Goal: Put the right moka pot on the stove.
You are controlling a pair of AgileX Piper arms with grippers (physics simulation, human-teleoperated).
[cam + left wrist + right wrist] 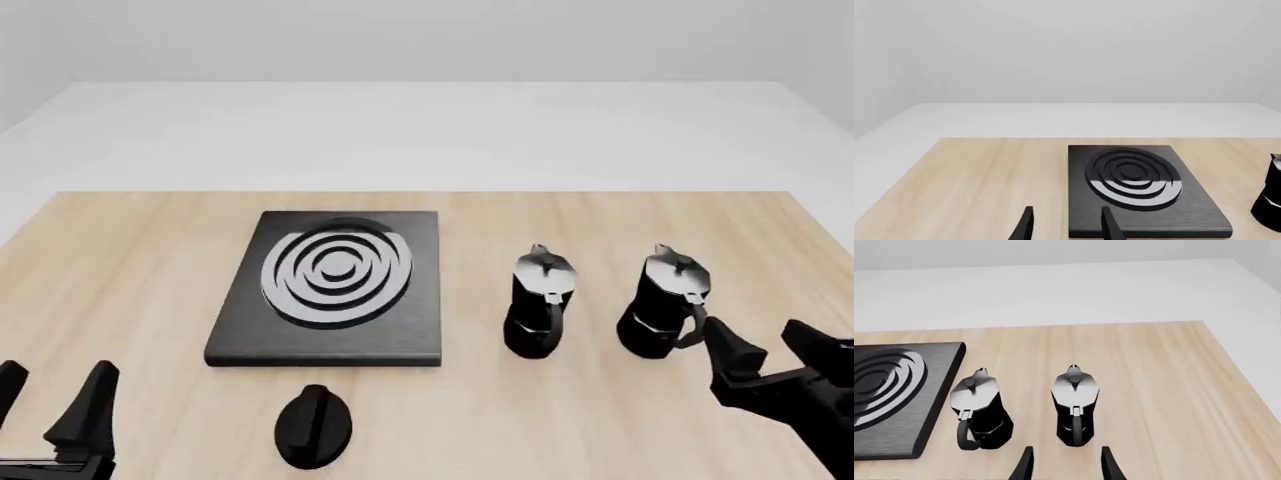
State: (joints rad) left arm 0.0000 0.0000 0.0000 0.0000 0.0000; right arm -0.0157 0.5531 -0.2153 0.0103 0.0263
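Observation:
The right moka pot (663, 305) (1075, 406) stands upright on the wooden table, black with a silver lid, its handle toward me. My right gripper (771, 358) (1065, 465) is open just in front of it, fingers apart and holding nothing. The second moka pot (539, 302) (978, 410) stands to its left. The stove (335, 284) (1137, 187) (891, 392), a black slab with silver rings, lies left of both pots with nothing on it. My left gripper (54, 400) (1065, 227) is open near the table's front left corner, short of the stove.
A small black oval knob (315, 426) lies on the table in front of the stove. The table's right edge (827, 235) runs well away from the right pot. A white floor and wall lie beyond the far edge.

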